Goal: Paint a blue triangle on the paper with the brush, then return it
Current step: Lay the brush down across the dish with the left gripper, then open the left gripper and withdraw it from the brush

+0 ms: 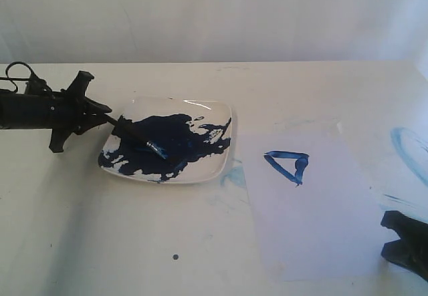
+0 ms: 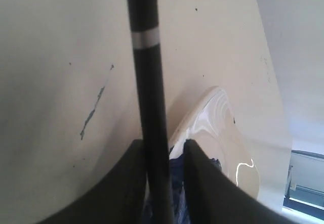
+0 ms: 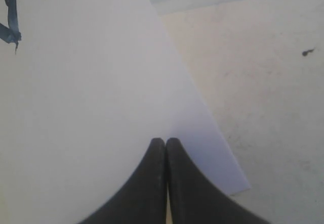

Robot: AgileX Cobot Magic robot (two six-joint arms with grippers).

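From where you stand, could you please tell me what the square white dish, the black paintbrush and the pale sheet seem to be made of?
Square white dish: probably glazed ceramic, possibly plastic; glossy, with bright glints on its rim.
Black paintbrush: smooth handle, lacquered wood or plastic, with a metallic-looking silver band.
Pale rectangular sheet: thin matt paper, lying flat with crisp edges.

A: Ext. view: right gripper is cut off by the frame's edge; jaws can't be read there.
B: Left wrist view: brush is cropped at both ends, bristles not shown.
A: Dish?
B: Partly hidden behind left gripper. Right wrist view: blue triangle is cropped, only one corner shown.
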